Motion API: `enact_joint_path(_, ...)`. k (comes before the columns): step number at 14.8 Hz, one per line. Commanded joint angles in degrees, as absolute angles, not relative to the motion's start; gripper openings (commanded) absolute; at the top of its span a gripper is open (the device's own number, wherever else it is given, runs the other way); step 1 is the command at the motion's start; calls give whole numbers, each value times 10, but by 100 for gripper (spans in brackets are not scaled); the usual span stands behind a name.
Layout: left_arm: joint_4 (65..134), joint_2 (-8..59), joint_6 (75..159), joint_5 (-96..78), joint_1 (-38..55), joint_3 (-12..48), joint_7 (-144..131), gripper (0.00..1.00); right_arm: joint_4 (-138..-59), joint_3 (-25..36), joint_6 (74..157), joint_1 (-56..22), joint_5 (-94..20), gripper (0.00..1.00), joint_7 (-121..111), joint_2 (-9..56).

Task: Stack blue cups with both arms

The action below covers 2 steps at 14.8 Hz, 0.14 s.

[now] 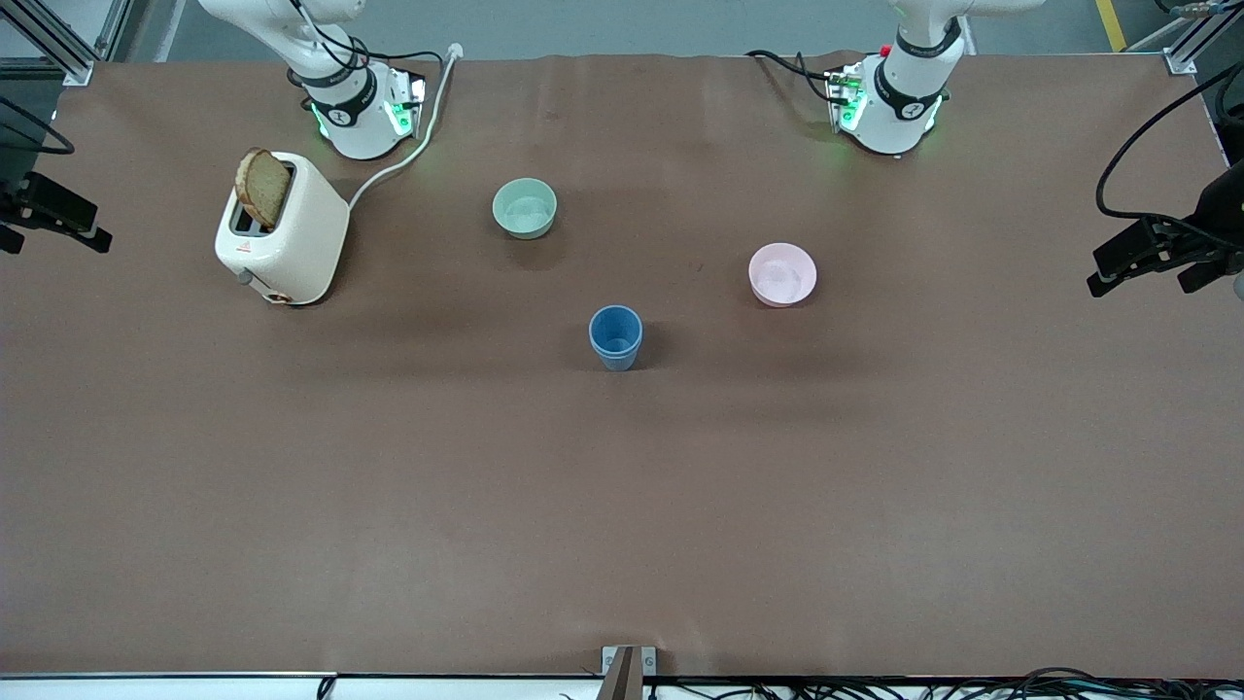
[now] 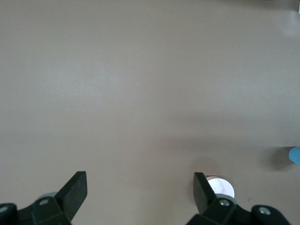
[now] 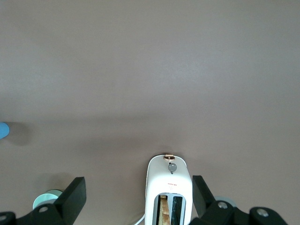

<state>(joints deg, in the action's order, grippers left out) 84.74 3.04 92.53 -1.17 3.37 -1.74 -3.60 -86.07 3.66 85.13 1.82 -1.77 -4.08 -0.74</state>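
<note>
A: Where do we log the matte blue tapered cups (image 1: 615,336)?

B: Nested upright mid-table, nearer the front camera than the mint-green bowl (image 1: 525,207) and pink bowl (image 1: 782,273).

A: And the end effectors?

B: Left gripper (image 2: 140,190) hangs with fingers spread, high over the brown table (image 1: 622,506), pink bowl beside one fingertip, cups at its view's edge. Right gripper (image 3: 139,194) is likewise spread, above the white toaster (image 1: 285,231) holding toast (image 1: 262,187). We record the cups well apart from both.

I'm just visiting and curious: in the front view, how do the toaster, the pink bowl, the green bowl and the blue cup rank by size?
1. Toaster, clearly largest.
2. Pink bowl and mint-green bowl: look about alike, so unranked.
3. Blue cup, narrowest across.
</note>
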Motion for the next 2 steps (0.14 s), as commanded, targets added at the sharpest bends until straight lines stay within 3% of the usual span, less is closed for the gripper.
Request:
enact_joint_path(1,850,19,918,-19,33,-16,-34,100,-858,30,857,30,-11,100,-49,-7)
enact_joint_path(2,850,19,918,-19,33,-16,-34,100,-858,30,859,30,-11,100,-49,-6)
